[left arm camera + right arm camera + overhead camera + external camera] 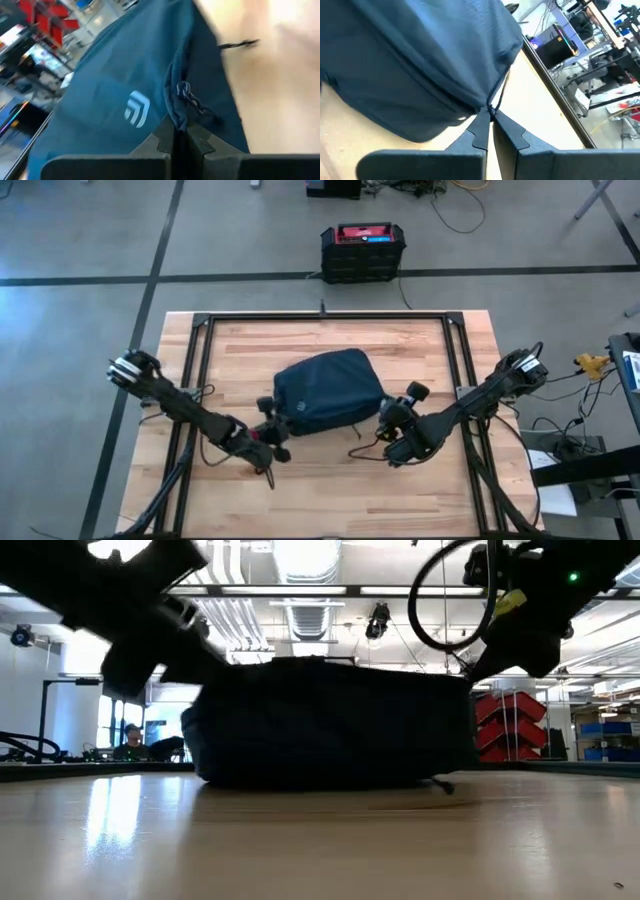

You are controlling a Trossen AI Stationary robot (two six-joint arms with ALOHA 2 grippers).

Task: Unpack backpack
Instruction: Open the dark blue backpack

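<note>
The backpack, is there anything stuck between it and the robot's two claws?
No. Nothing visible is in the way: the left gripper is pinched shut on the backpack by its zipper, and the right gripper is pinched shut on its other side.

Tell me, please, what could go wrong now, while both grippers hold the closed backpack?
1. The left gripper pinches only a thin fold of the backpack beside the zipper pull, so the fabric may slip out.
2. The right gripper grips a thin dark cord at the opposite side. If the arms pull apart, the soft bag could lift or slide on the table without opening.
</note>
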